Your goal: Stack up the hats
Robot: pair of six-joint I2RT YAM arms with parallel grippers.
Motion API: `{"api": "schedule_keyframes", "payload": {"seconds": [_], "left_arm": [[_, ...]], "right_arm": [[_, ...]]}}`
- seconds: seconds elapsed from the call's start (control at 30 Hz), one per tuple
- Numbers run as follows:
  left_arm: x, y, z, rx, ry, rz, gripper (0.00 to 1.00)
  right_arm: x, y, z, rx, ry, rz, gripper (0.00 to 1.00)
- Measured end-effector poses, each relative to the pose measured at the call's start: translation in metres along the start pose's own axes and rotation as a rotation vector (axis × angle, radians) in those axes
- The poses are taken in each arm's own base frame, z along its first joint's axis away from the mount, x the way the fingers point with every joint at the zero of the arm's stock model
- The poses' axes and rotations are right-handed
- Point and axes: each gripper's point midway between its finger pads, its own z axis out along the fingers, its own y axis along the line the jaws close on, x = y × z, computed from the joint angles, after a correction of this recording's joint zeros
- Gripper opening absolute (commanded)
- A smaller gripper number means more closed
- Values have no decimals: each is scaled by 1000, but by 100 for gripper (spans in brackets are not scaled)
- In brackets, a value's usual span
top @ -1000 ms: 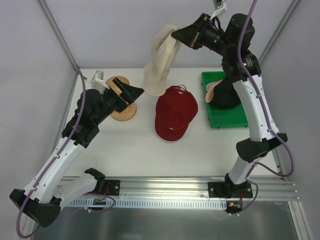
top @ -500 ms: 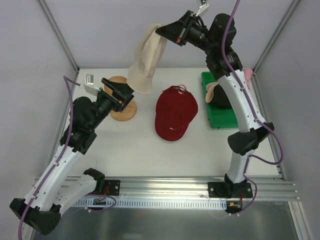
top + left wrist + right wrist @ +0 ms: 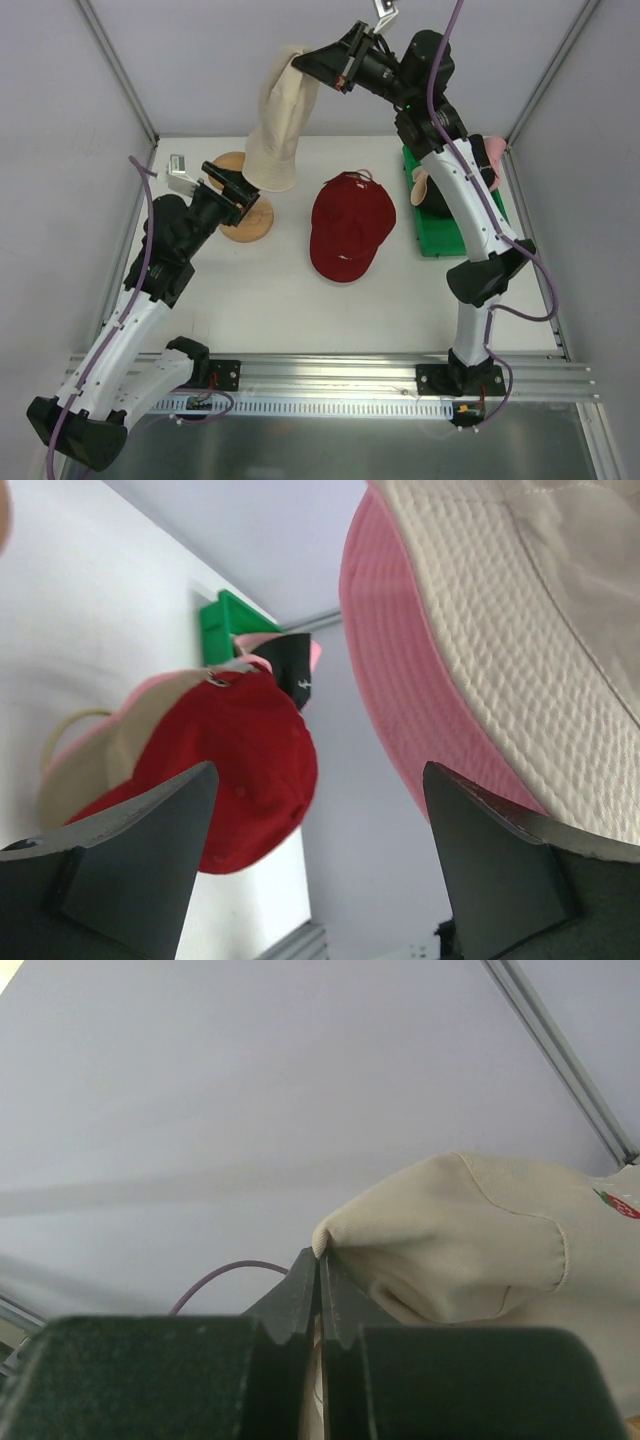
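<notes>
While the right hand (image 3: 312,62) is raised high above the back of the table (image 3: 300,300), its jaws are pressed shut on a fold of the crown of the cream bucket hat (image 3: 272,135), which hangs from them brim-down and shows a pink lining inside. The brim's lower edge overlaps the top of the mushroom-shaped wooden stand (image 3: 250,225) in the top view – whether it touches, I cannot tell. The left hand (image 3: 232,187) is over that stand, just beside the brim, its fingers spread wide apart with nothing between them. A red cap (image 3: 350,235) lies flat mid-table, well apart from both hands. To its right a green tray (image 3: 455,240) holds a black hat (image 3: 445,195), with a pink hat (image 3: 495,150) at the tray's far corner.
</notes>
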Motion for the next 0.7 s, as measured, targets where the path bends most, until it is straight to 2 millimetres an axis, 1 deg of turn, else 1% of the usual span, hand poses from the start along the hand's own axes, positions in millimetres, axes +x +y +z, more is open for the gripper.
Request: {"api": "schedule_keyframes", "payload": {"seconds": [0.07, 0.13, 0.27, 0.33, 0.5, 0.7], "left_arm": [[-6, 4, 0, -21, -21, 31, 86], [-12, 6, 0, -34, -40, 57, 86], [-24, 13, 2, -77, -80, 115, 86], [-29, 19, 4, -107, -94, 140, 86], [-45, 43, 9, -198, -129, 194, 86], [-65, 68, 6, -287, -175, 244, 86]], "right_arm": [[5, -5, 5, 2, 8, 10, 0], [10, -16, 11, 9, 16, 19, 0], [27, -46, 27, 45, 32, 37, 0], [40, -64, 36, 69, 45, 47, 0], [74, -105, 58, 122, 78, 74, 0], [109, -150, 76, 179, 105, 107, 0]]}}
